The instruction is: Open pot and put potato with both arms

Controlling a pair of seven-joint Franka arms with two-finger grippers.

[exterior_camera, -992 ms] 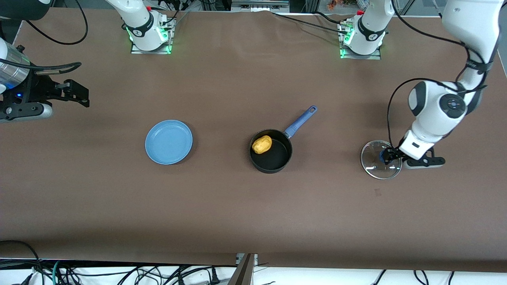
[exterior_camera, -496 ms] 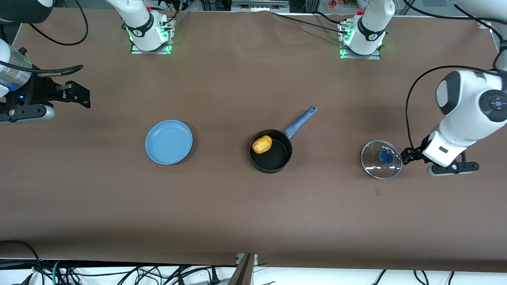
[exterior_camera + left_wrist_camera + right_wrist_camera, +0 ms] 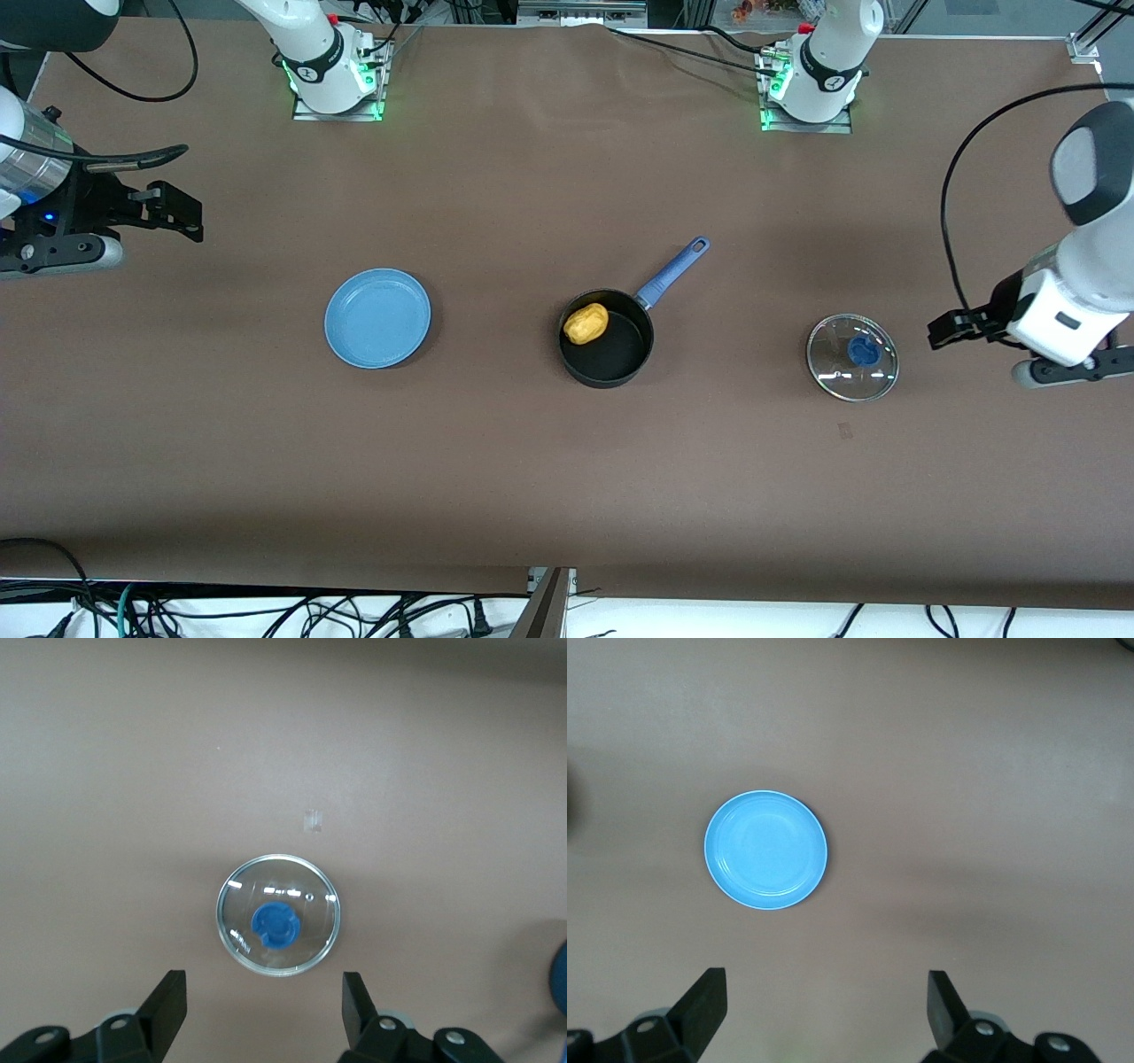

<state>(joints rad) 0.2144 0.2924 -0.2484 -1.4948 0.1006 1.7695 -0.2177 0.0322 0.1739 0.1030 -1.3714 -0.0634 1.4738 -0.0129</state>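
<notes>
The black pot [image 3: 620, 354] stands uncovered mid-table, its blue handle [image 3: 673, 270] pointing toward the arms' bases. The yellow potato [image 3: 586, 323] lies inside it against the wall. The glass lid [image 3: 852, 357] [image 3: 278, 927] with its blue knob lies flat on the table toward the left arm's end. My left gripper [image 3: 946, 330] [image 3: 263, 983] hangs open high above the lid, holding nothing. My right gripper [image 3: 183, 213] [image 3: 824, 979] waits open and empty over the right arm's end of the table.
A light-blue plate [image 3: 377, 318] [image 3: 766, 850] lies empty beside the pot, toward the right arm's end. The arm bases [image 3: 332, 80] [image 3: 811, 84] stand along the table's edge farthest from the front camera. Cables [image 3: 266, 611] hang below the nearest edge.
My left gripper let go of the lid's knob, opened and rose nearly straight up from the lid. The lid stays flat. The right arm barely moved.
</notes>
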